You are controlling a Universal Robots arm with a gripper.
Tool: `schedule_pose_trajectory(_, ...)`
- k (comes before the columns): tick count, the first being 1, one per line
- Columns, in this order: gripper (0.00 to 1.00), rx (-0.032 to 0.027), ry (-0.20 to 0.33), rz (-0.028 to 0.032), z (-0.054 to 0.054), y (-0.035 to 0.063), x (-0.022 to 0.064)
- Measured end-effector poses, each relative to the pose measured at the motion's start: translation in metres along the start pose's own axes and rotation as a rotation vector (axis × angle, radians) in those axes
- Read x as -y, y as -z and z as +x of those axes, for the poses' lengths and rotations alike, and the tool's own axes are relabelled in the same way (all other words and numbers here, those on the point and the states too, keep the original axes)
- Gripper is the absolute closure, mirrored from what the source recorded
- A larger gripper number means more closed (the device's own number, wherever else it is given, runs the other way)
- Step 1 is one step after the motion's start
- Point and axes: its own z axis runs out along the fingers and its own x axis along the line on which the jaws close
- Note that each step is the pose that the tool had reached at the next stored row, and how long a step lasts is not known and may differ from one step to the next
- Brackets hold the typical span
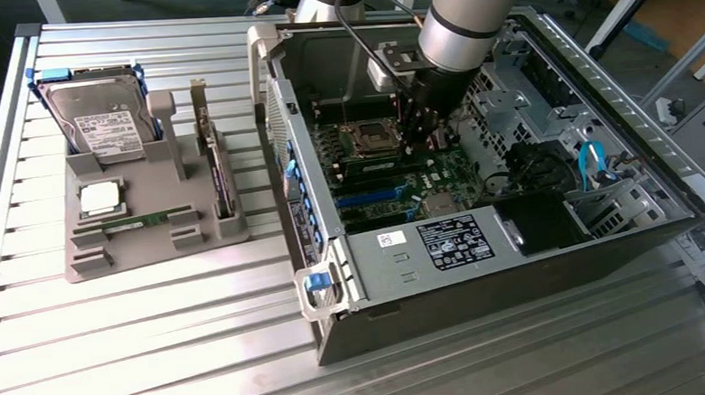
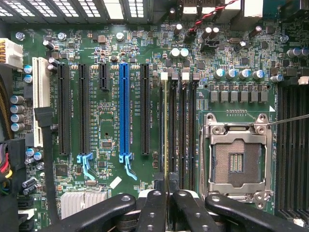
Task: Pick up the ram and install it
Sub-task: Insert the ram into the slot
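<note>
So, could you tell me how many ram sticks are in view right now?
2. One ram stick lies in the grey holder outside the case; the second ram stick stands edge-on in the gripper, over the motherboard's memory slots. More could be hidden inside the case.

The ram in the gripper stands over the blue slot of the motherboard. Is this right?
Not quite. The wrist view shows the ram, in the gripper, standing over the black memory slots beside the processor socket, not the blue slot.

Inside the case point(image 1: 480, 317), at the exterior view's right of the holder point(image 1: 138, 251), the ram point(image 2: 165, 125) stands along a motherboard point(image 2: 108, 111) slot.
</note>
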Motion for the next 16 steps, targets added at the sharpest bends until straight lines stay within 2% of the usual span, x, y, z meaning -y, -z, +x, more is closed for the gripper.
schedule_pose_trajectory(16, 0.88, 0.0002, -0.004, 0.0001, 0.0000, -0.0011, 0.0013)
